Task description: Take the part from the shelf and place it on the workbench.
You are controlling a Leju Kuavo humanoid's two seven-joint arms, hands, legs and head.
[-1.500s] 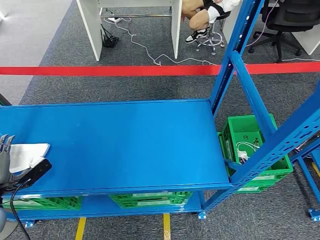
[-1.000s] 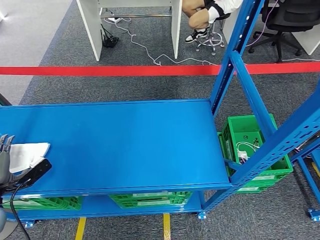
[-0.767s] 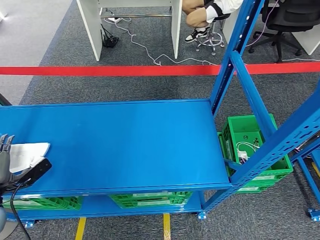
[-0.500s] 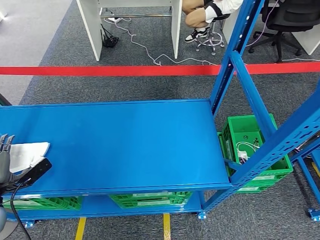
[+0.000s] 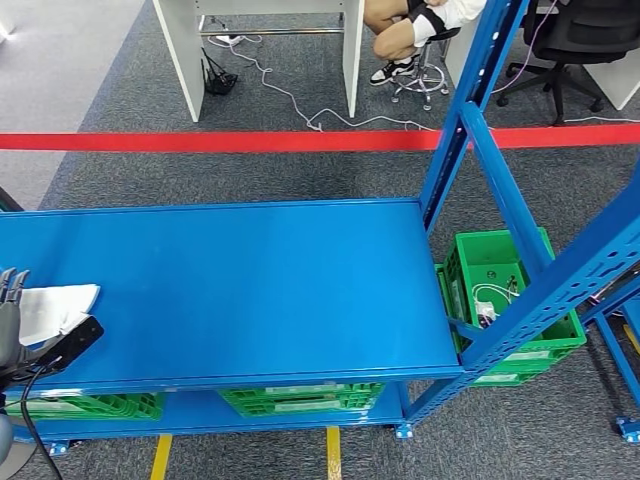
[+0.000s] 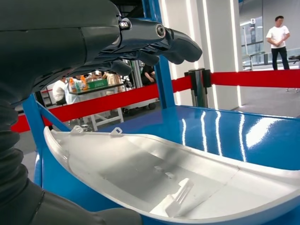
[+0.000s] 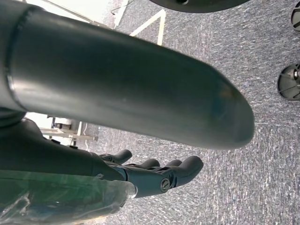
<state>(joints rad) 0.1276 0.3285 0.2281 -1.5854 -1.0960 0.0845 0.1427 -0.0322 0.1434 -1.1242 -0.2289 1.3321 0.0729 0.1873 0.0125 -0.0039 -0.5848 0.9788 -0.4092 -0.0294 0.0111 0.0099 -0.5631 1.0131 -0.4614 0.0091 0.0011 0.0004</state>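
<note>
One white part flat on blue surface; left hand beside it, fingers spread above, holding nothing. Right hand hanging over carpet, fingers straight, empty.

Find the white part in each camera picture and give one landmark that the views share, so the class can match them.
Head view: the white part lies at the far left of the blue shelf top, beside the left hand.
Left wrist view: the part spans the foreground, under the fingers.
Right wrist view: not in it.
Shared landmark: the red barrier tape behind the shelf.
</note>
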